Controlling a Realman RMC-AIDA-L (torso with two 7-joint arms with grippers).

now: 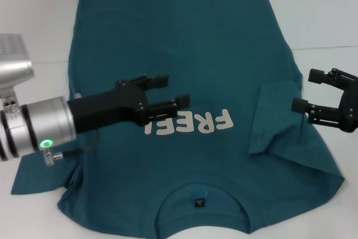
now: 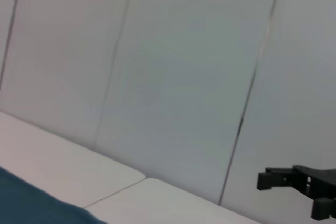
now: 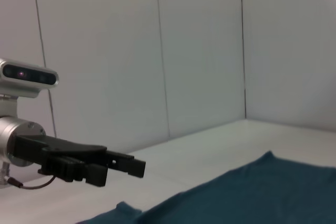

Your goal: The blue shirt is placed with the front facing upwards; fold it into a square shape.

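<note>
My head camera looks steeply down on the shirt [image 1: 184, 82]. My left wrist camera sits low, facing the wall [image 2: 173, 77] and catching the right gripper [image 2: 294, 184]. My right wrist camera, also low, faces back across the shirt at the left gripper [image 3: 123, 165].

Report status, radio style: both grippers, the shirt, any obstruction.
Left gripper open, above the shirt's chest. Right gripper open at its edge. Blue shirt flat, right sleeve folded in. Nothing obstructing.
</note>
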